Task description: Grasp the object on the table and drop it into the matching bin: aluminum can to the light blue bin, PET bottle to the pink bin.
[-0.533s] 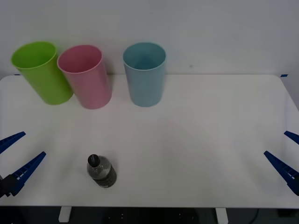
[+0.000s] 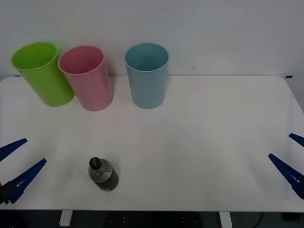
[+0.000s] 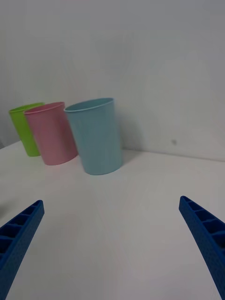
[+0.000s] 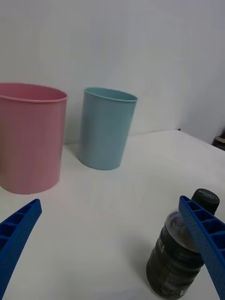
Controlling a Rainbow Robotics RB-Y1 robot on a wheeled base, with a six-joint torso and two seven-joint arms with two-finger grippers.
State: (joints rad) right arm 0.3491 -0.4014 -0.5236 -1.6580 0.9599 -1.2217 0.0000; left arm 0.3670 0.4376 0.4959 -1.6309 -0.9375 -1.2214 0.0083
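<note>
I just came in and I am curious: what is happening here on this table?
A two-armed robot is about to sort a small PET bottle, which stands upright near the front of the white table. The left tool waits open beside it; the right tool waits open at the far side. Nothing is grasped. The pink bin stands at the back.

A plain, pale grey-white painted wall rises right behind the far edge of the tabletop, with one small dark speck low on it. Soft, even light falls throughout. Below the near edge, a dark floor strip with two white bracket legs.
</note>
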